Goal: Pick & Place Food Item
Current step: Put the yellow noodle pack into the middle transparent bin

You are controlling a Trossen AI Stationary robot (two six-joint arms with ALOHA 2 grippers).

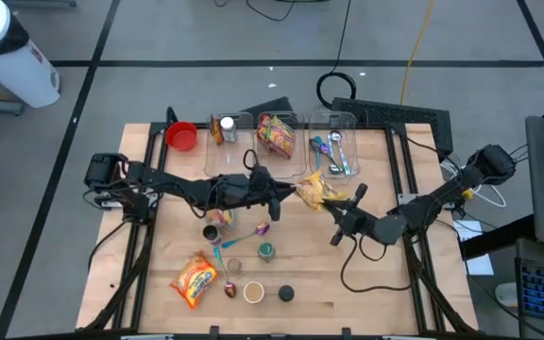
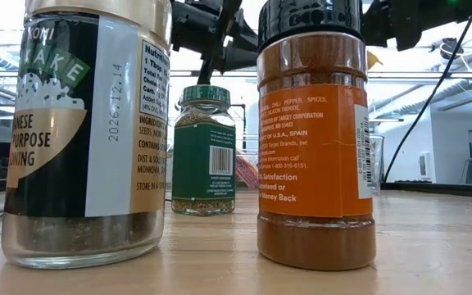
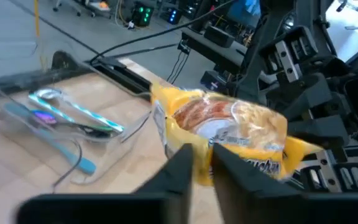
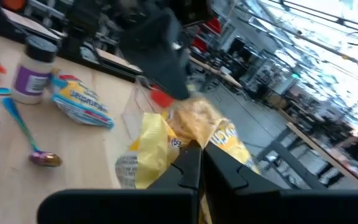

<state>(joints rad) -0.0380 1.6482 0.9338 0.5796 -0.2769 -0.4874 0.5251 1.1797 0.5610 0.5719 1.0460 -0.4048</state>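
A yellow snack packet (image 1: 315,189) hangs above the middle of the table, a little toward the far side, between my two grippers. My left gripper (image 1: 287,195) reaches in from the table's left and is closing on the packet's left end. My right gripper (image 1: 336,204) comes from the right and is shut on the packet's right end. The left wrist view shows the packet (image 3: 229,121) crumpled, its printed face toward that camera. In the right wrist view the packet (image 4: 166,134) shows with the left gripper dark behind it. My left gripper is closing on the packet's left end with its two fingers, coming in level from the table's left. The packet is lifted clear of the table. My right gripper pinches the packet's opposite end (image 4: 194,138) between its shut fingers, level, from the table's right. The packet bulges up beyond the fingers.
Clear bins stand along the far edge: one with a jar (image 1: 223,127), one with a red packet (image 1: 276,133), one with cutlery (image 1: 338,149). A red bowl (image 1: 182,137) stands far left. An orange packet (image 1: 195,280), spoons and spice jars (image 1: 266,251) lie near the front.
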